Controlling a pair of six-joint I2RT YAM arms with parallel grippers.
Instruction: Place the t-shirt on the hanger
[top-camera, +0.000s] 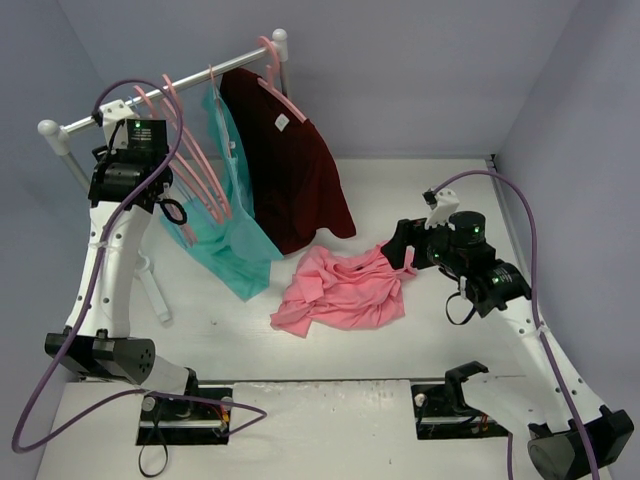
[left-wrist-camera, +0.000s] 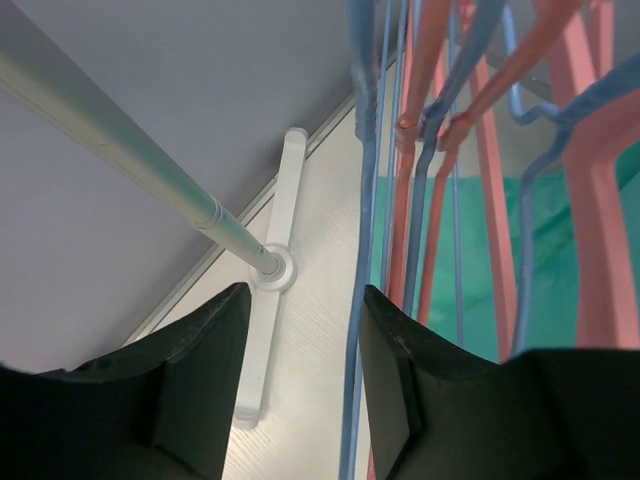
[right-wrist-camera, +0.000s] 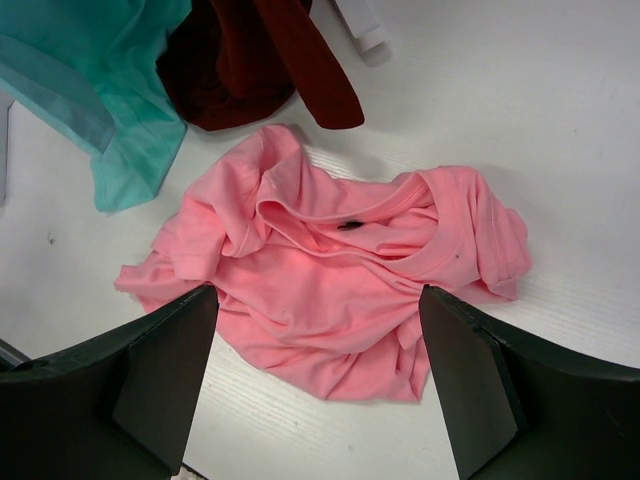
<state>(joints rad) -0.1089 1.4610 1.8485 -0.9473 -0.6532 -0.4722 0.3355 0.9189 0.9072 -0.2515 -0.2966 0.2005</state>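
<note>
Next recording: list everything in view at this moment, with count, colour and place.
t-shirt: 1, salmon pink, crumpled on the table
maroon shirt: 1, dark maroon, hanging on a pink hanger
teal shirt: 1, teal, hanging left of the maroon shirt
pink hangers: several, pink, on the rail
hanger: at least 1, thin light blue, among the pink ones
clothes rail: 1, white-grey, table's far left
table: 1, white
left end effector: black, open, by the hangers
right end effector: black, open, above the t-shirt

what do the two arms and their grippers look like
The left arm and right arm have white links and black motor joints with small green lights. A purple cable loops along each. The left gripper and right gripper have broad, matte black wedge-shaped jaws.
</note>
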